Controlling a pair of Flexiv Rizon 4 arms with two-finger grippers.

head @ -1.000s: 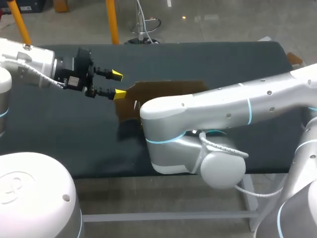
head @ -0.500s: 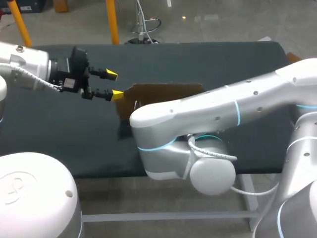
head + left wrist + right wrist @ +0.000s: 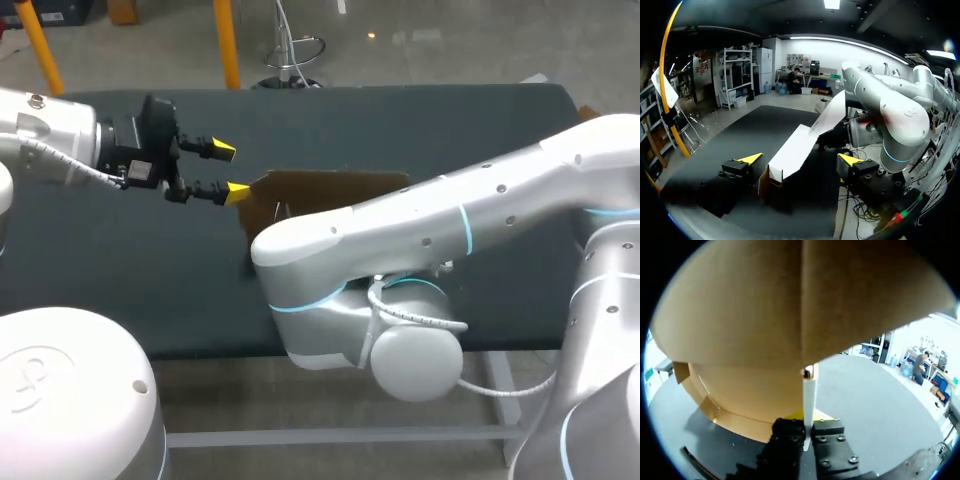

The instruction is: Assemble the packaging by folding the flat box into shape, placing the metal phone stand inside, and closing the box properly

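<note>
The brown cardboard box (image 3: 330, 186) stands partly folded in the middle of the dark table, largely hidden in the head view by my right arm (image 3: 420, 230). My left gripper (image 3: 230, 170) is open at the box's left end, its near yellow fingertip (image 3: 238, 190) at the flap's corner. In the left wrist view the box (image 3: 790, 155) rises between the spread fingers of the left gripper (image 3: 801, 159) without both touching it. My right gripper (image 3: 807, 429) is shut on the edge of a cardboard panel (image 3: 790, 315) that fills its view. No phone stand is visible.
The dark mat (image 3: 120, 260) covers the table, with bare surface to the left and behind the box. My right arm's elbow (image 3: 330, 300) hangs over the table's front edge. The table's right end (image 3: 560, 110) lies beyond that arm.
My right arm's elbow has swung a little to the left. The left gripper has drawn back slightly left, staying open. The box has hardly shifted.
</note>
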